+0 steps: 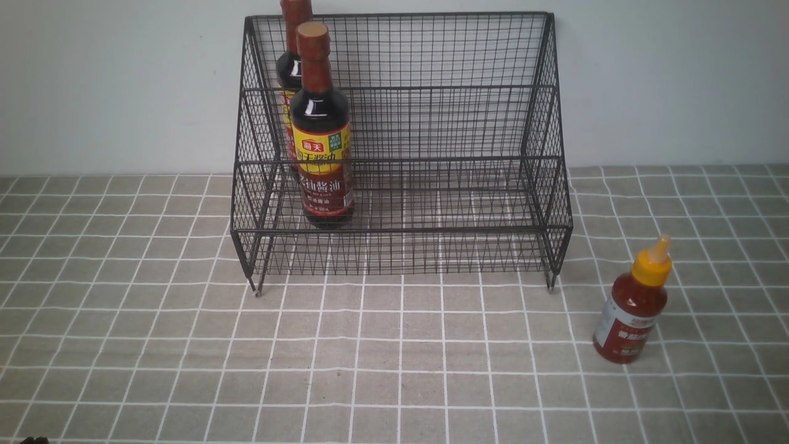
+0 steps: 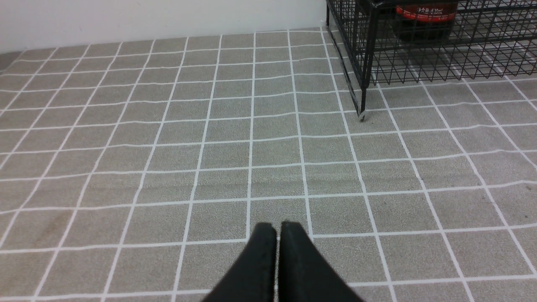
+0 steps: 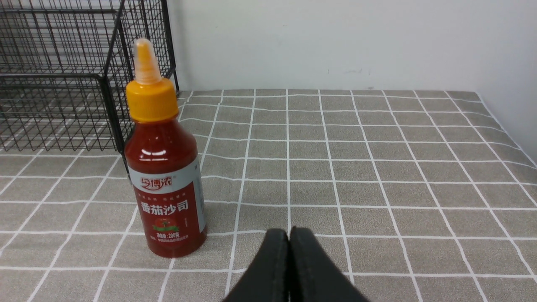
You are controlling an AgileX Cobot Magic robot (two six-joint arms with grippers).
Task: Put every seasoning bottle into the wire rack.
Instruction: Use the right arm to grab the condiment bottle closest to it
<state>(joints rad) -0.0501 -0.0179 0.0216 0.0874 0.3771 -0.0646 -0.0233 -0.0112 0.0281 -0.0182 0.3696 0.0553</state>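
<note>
Low over the checked cloth (image 2: 168,167), the left pincer (image 2: 277,230) has its two black fingers pressed tip to tip with nothing between them. Bare cloth lies ahead of it. Farther off stands a front corner leg of the rack (image 2: 365,63), with the base of a dark bottle (image 2: 423,21) showing through the mesh.

The right pincer (image 3: 289,233) is likewise closed flat and holds nothing. Near its tips, a little to one side and not touching them, the red bottle (image 3: 165,167) stands upright on the cloth, its yellow nozzle cap on. A corner of the rack (image 3: 63,75) is behind the bottle.

Seen from the front, neither pincer shows clearly. The red bottle (image 1: 632,308) sits at the lower right of the frame, outside the rack (image 1: 400,231) and near its right front foot. The rack fills the upper middle of the frame, its tall back against the pale wall (image 1: 92,80). At the left end of the rack the front soy bottle (image 1: 322,135) stands upright. The rear soy bottle (image 1: 290,68) stands just behind it, partly hidden, its neck reaching the top edge of the frame. The remaining space in the rack holds nothing.
</note>
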